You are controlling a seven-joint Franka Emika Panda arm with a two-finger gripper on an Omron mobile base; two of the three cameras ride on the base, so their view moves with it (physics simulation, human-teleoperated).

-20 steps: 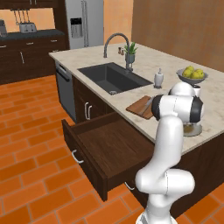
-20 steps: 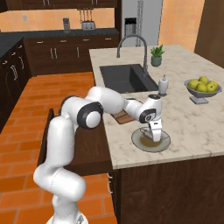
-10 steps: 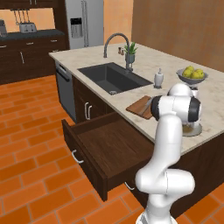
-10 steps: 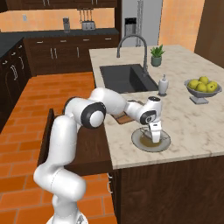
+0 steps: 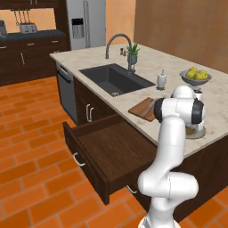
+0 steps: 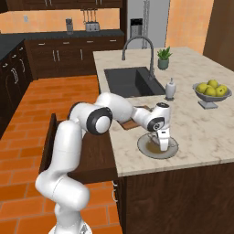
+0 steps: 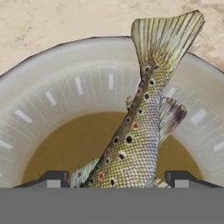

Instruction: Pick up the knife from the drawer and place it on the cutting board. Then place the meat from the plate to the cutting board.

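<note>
**Gripper low over the plate, straddling the fish**

At 9 o'clock in the left base view the one pulled-out drawer (image 5: 116, 153) stands open; its dark floor looks bare and no knife can be made out in it. It is likely left open only because the knife came from there. Past it, toward 3 o'clock, one cutting board (image 5: 141, 107) lies at the counter edge beside the sink (image 5: 116, 78); the arm covers only its right end, and the knife can be seen resting on it.

In the right base view the arm reaches from 9 o'clock across the counter, and the gripper (image 6: 163, 140) points straight down into the one plate (image 6: 146, 149) near the counter's front edge. That posture suits a top-down grasp of what lies on the plate.

The hand view shows that the meat (image 7: 140, 113) is a single speckled fish, not a drumstick: its tail fans out toward 1 o'clock over the pale rim, its body runs down to 6 o'clock between the two fingertips (image 7: 52, 179). The tips stand wide apart, one on each side of the body, with nothing gripped yet as far as can be judged.

Further toward 3 o'clock stand one soap dispenser (image 6: 170, 88) and one footed bowl of yellow fruit (image 6: 210, 91), both well apart from the plate.
</note>
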